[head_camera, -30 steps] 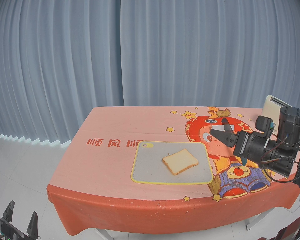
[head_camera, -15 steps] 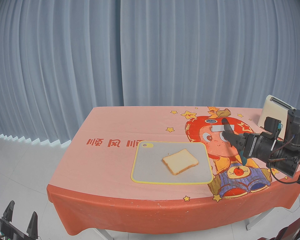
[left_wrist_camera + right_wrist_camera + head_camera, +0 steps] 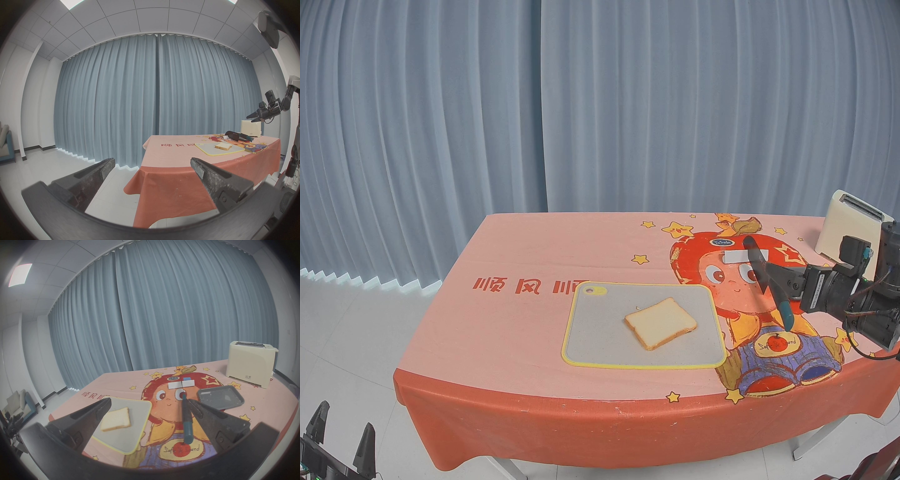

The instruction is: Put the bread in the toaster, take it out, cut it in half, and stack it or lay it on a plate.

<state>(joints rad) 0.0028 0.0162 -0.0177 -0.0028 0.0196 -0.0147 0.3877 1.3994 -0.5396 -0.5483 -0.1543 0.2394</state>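
Note:
A slice of bread (image 3: 660, 322) (image 3: 116, 419) lies flat on a grey cutting board (image 3: 600, 337) (image 3: 137, 430) with a yellow rim. The cream toaster (image 3: 850, 226) (image 3: 251, 367) stands at the table's far right. A knife (image 3: 782, 310) (image 3: 187, 418) with a teal handle lies on the cloth right of the board. My right gripper (image 3: 762, 262) (image 3: 149, 402) hangs open above the knife, with nothing between its fingers. A grey tray (image 3: 220, 397) sits between knife and toaster. My left gripper (image 3: 340, 434) (image 3: 153, 168) is open, low and off the table's left front corner.
An orange cartoon tablecloth (image 3: 519, 262) covers the table; its left end holds nothing. Blue curtains (image 3: 550, 106) hang close behind the far edge. A small white label lies under the knife's blade.
My right arm has drawn back to the right, away from the cutting board, uncovering the knife beneath it. The bread and the left gripper have not moved.

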